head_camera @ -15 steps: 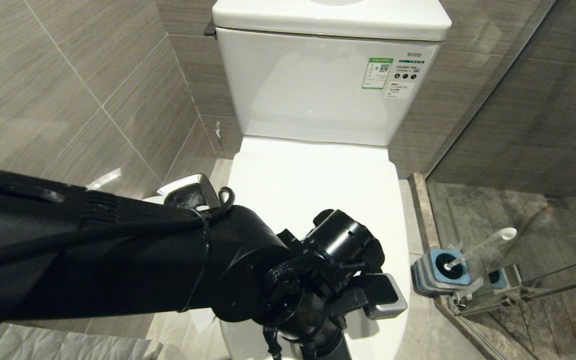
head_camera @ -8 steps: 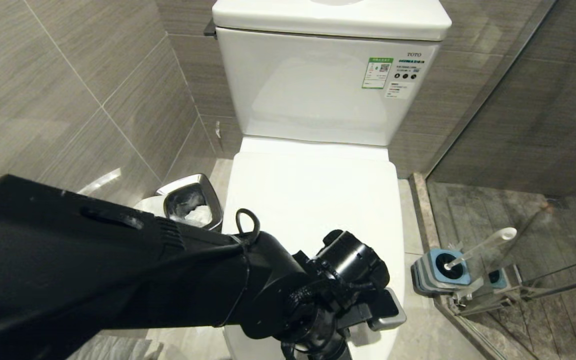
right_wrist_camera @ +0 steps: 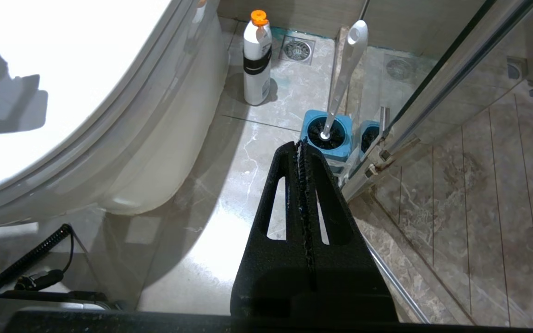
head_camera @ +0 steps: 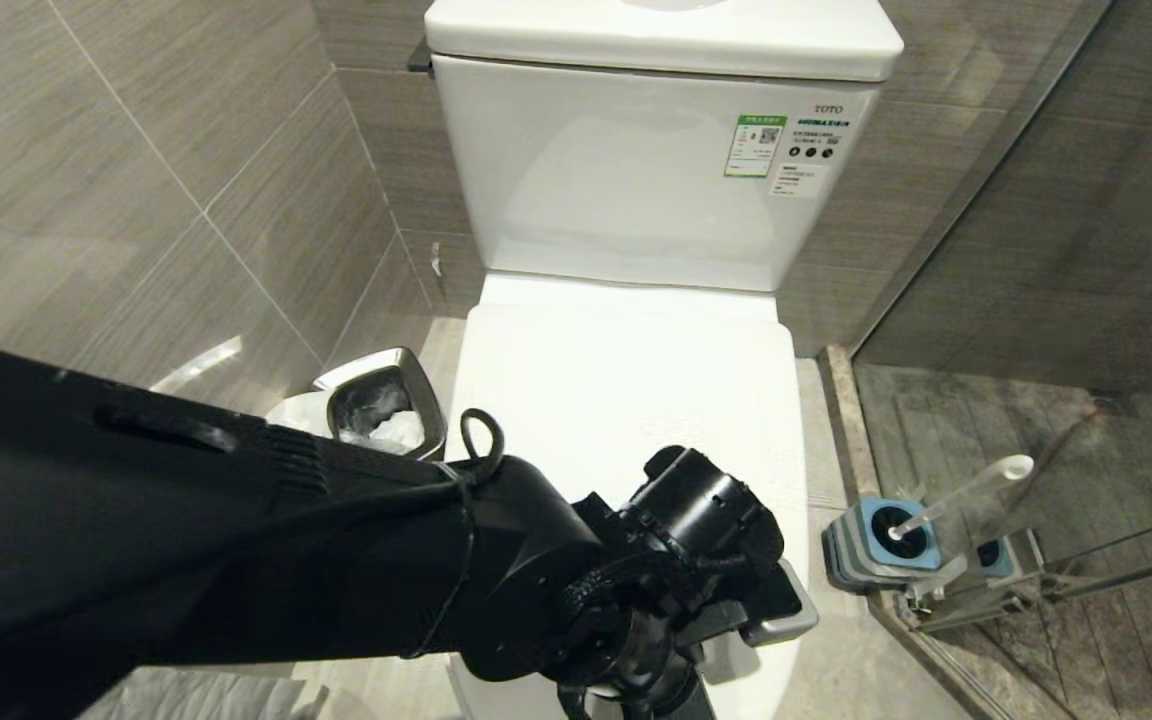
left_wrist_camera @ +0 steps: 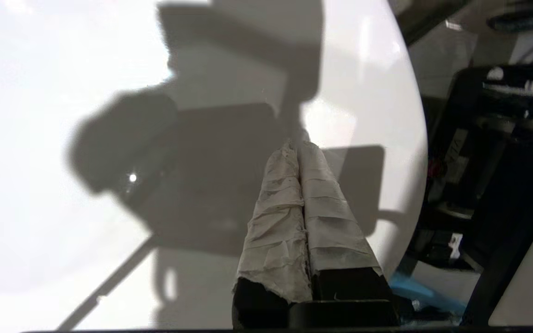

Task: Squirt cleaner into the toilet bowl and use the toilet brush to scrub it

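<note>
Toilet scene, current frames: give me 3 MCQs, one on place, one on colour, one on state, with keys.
1. Where is the toilet brush?
A. In its holder on the floor to the toilet's right
B. Lying on the lid
C. In the steel bin

2. What colour is the cap of the bottle beside the toilet?
A. Green
B. Orange
C. Black

3. How is the toilet lid?
A. Raised against the tank
B. Removed
C. Down, covering the bowl

Key: 1 A, the stick stands in the blue-topped holder by the glass partition. 2 B, the right wrist view shows an orange cap. 3 C, the lid lies flat under the left end effector, whose taped fingers are shut.
</note>
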Available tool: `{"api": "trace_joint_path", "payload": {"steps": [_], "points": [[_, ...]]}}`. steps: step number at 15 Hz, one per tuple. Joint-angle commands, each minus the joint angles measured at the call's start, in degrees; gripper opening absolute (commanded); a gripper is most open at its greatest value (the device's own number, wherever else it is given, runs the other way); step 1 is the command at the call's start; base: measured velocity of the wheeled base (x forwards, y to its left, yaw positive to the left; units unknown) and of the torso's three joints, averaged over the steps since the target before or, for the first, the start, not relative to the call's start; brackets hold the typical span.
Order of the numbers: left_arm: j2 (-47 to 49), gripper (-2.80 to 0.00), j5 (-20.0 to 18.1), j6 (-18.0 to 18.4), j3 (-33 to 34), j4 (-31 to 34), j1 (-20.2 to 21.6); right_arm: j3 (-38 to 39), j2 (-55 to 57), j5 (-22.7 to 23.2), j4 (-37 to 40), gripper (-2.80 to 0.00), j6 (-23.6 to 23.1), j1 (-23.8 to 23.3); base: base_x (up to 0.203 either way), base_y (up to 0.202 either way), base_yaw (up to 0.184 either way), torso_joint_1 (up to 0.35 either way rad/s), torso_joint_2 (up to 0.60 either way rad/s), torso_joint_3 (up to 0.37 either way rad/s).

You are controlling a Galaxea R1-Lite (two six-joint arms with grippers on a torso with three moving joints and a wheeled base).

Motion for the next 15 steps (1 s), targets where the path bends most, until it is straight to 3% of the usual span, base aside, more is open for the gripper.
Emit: {"api": "trace_joint_path", "payload": {"steps": [1, 4, 6, 10, 12, 15], "points": [[-5.2, -2.8, 0.5, -1.2, -0.2, 0.1, -0.1, 0.0, 0.0, 0.0, 0.1, -2.8, 0.0, 0.0, 0.0, 0.0, 0.0, 0.0, 0.0, 0.0], [-10.8, -2.8, 2.2, -5.9, -0.2, 0.6, 0.4, 0.0, 0.0, 0.0, 0.0, -2.8, 0.0, 0.0, 0.0, 0.0, 0.0, 0.0, 0.0, 0.0], [-14.1, -2.8, 3.1, -11.8, -0.3, 2.3, 1.3, 0.0, 0.0, 0.0, 0.0, -2.8, 0.0, 0.0, 0.0, 0.0, 0.0, 0.0, 0.0, 0.0], [-20.7, -2.8, 3.4, -24.0, -3.6, 14.7, 4.9, 0.0, 0.0, 0.0, 0.1, -2.8, 0.0, 0.0, 0.0, 0.0, 0.0, 0.0, 0.0, 0.0], [-23.3, -2.8, 3.9, -29.1, -6.2, 17.6, 7.4, 0.0, 0.0, 0.0, 0.0, -2.8, 0.0, 0.0, 0.0, 0.0, 0.0, 0.0, 0.0, 0.0], [-27.7, -2.8, 7.5, -30.5, -8.5, 18.4, 11.5, 0.0, 0.0, 0.0, 0.0, -2.8, 0.0, 0.0, 0.0, 0.0, 0.0, 0.0, 0.0, 0.0]]}}
